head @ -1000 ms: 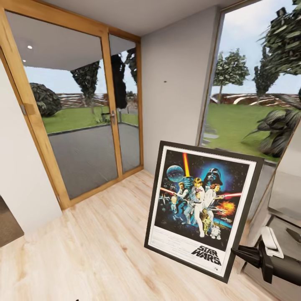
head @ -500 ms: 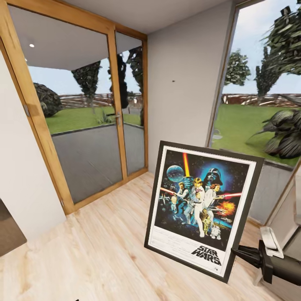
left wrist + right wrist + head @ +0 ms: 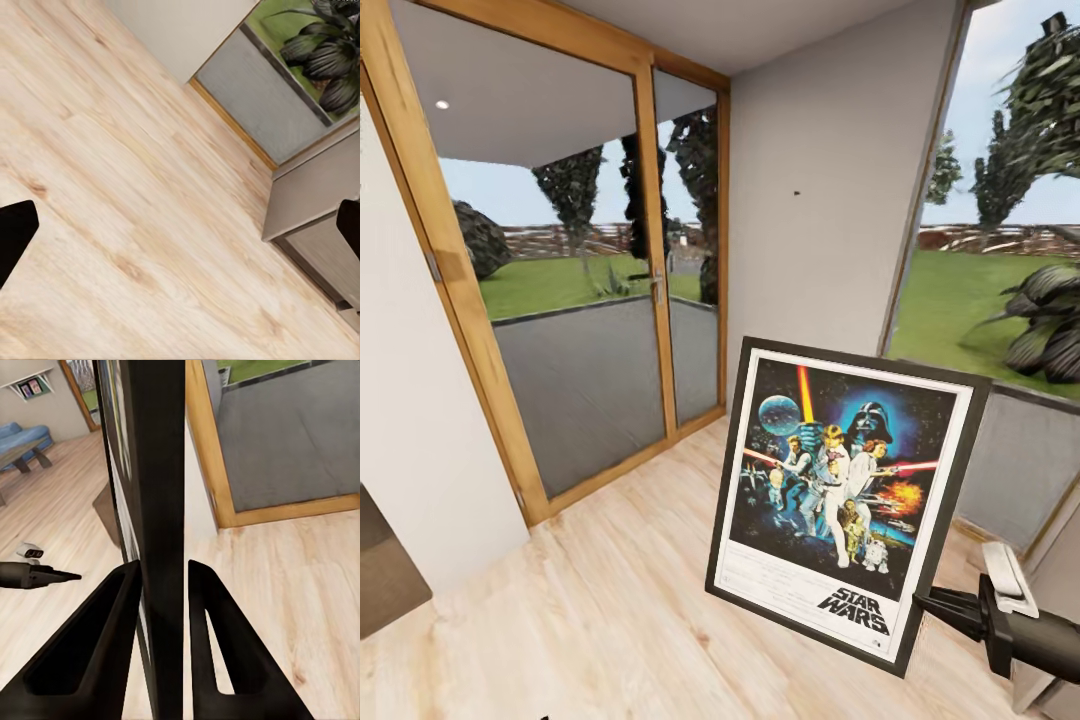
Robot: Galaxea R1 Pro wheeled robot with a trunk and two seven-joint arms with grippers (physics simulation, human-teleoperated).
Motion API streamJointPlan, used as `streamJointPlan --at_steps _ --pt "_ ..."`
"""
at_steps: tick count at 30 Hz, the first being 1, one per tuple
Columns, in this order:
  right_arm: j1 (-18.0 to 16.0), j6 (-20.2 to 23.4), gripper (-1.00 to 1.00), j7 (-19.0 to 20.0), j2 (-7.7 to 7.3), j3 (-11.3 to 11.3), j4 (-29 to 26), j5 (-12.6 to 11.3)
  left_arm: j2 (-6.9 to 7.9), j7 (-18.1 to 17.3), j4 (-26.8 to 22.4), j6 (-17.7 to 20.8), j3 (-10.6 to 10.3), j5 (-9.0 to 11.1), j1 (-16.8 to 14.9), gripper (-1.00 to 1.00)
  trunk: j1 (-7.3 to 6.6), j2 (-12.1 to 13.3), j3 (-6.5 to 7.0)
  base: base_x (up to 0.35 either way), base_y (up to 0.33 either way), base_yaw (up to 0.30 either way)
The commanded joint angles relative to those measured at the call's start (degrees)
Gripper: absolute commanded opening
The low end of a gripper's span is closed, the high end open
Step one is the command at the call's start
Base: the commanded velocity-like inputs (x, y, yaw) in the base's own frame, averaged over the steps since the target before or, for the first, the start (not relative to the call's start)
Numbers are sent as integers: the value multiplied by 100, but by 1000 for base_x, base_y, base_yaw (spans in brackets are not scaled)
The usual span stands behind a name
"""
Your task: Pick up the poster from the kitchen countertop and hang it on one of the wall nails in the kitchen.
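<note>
Poster (image 3: 847, 505): held upright off the wooden floor (image 3: 590, 590) at right of centre in the head view, tilted a little, its artwork and "STAR WARS" logo facing the camera; its black frame edge (image 3: 161, 532) runs between the right fingers in the right wrist view.
Right end effector (image 3: 928, 606): pinching the poster's lower right corner, 2 fingers (image 3: 90, 652) pressed on either side of the frame.
Left end effector (image 3: 180, 232): spread wide, 2 dark fingertips at opposite edges of its wrist view, above bare floor.
Nail (image 3: 796, 192): small dark mark on the far grey wall (image 3: 820, 180), too small to make out.
Glass doors (image 3: 575, 290): wooden-framed, left of that wall.
Cut off: grey cabinet (image 3: 315, 202), partly seen.
Containers: cabinet closed, contents hidden.
</note>
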Motion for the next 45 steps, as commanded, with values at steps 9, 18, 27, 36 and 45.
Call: streamJointPlan --at_steps 9,18,27,36,45 --pt "-5 70 -100 27 -1 -3 -4 -5 1 -8 1 -27 -48 44 -5 100 6 -13 -14 231 290 0" --pt "-5 71 -100 27 -1 -3 -4 -5 3 -8 1 -27 -47 44 -5 100 6 -13 -14 244 281 -100" --pt "-5 69 -100 27 -1 -3 -5 -5 8 -9 1 -27 -45 44 -5 100 6 -13 -14 245 281 -140" --pt "-6 69 -100 27 -1 -3 -5 -5 7 -9 1 -27 -44 44 -5 100 6 -13 -14 227 297 -9" --pt "-6 74 -100 27 -1 -3 -5 -5 5 -9 -3 -27 -48 45 -5 100 6 -13 -14 228 297 -1"
